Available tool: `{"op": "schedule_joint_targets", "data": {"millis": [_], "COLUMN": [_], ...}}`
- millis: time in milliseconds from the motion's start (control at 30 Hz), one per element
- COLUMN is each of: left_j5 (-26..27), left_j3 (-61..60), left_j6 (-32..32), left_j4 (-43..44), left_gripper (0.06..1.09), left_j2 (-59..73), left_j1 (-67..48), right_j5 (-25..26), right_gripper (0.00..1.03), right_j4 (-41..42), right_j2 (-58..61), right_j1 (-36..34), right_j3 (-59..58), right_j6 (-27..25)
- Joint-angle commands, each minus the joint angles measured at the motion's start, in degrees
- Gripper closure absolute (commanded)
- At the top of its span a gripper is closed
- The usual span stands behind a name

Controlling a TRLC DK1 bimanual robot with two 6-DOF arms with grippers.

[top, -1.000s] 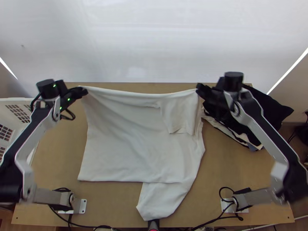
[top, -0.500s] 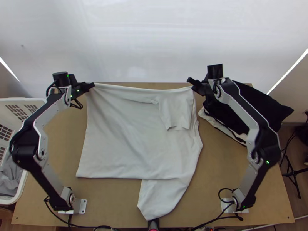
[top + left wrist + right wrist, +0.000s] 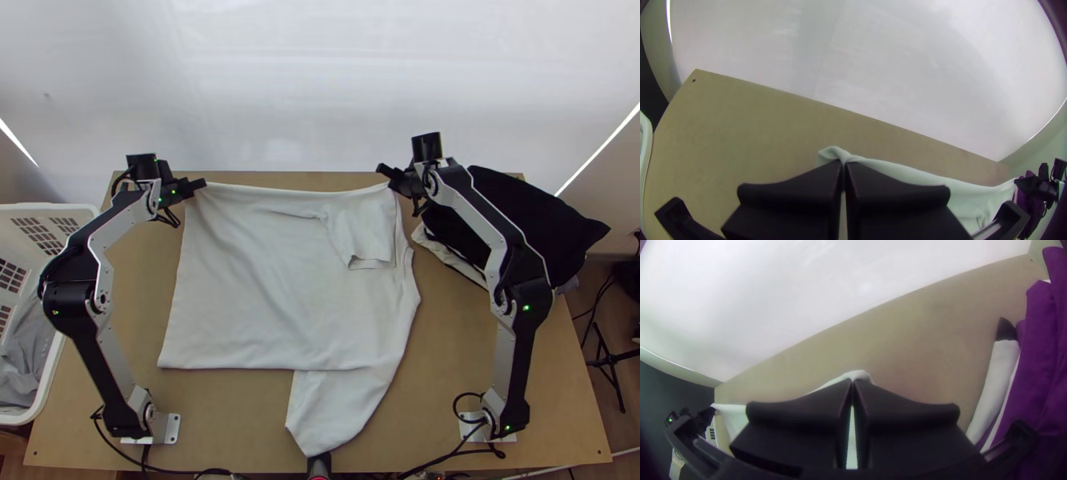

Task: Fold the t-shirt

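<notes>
The white t-shirt [image 3: 256,280] is spread over the middle of the table, its far edge drawn taut between both grippers and one sleeve folded onto the body. At its far left corner is my left gripper [image 3: 200,185]; my right gripper [image 3: 388,178] is at the far right corner. In the left wrist view the left gripper [image 3: 843,166] is shut on a pinch of the t-shirt [image 3: 907,173]. The right wrist view has the right gripper [image 3: 852,384] shut on the t-shirt's [image 3: 858,374] other corner. A lower part extends toward the near edge.
A pile of dark and white clothes [image 3: 520,216] lies at the table's far right, close to the right arm. A white basket [image 3: 48,384] with grey cloth stands at the left edge. Bare wood [image 3: 456,344] shows right of the t-shirt.
Both grippers, holding the corners, have moved: the left one to the right, the right one to the left, closer together. The t-shirt's far edge has shifted with them and its near edge slightly away from the bases.
</notes>
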Motion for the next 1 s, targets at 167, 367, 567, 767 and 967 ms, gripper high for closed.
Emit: {"op": "schedule_joint_targets", "data": {"millis": [167, 367, 567, 767, 967], "left_j5": [1.9, 3.2, 3.5, 3.6, 3.7], "left_j3": [-1.0, -3.5, -4.6, -6.5, -9.4], "left_j6": [2.8, 7.6, 8.6, 9.7, 10.1], "left_j4": [-8.1, -10.4, -11.7, -12.2, -12.3], "left_gripper": [1.05, 1.05, 1.05, 1.05, 1.05], "left_j2": [-6.4, -9.1, -10.5, -12.2, -13.5], "left_j1": [-0.3, 0.3, 0.4, 0.4, 0.4], "right_j5": [1.1, 1.6, 1.7, 1.7, 1.6], "right_gripper": [1.00, 1.00, 1.00, 1.00, 1.00], "right_j4": [-3.6, -4.5, -4.9, -5.1, -5.1], "right_j2": [-4.9, -10.2, -13.9, -16.4, -17.1], "right_j1": [1.1, 1.1, 1.1, 1.4, 2.5], "right_j3": [-0.8, -5.3, -8.8, -12.4, -16.4], "right_j6": [-0.8, -3.3, -4.3, -4.2, -3.8]}}
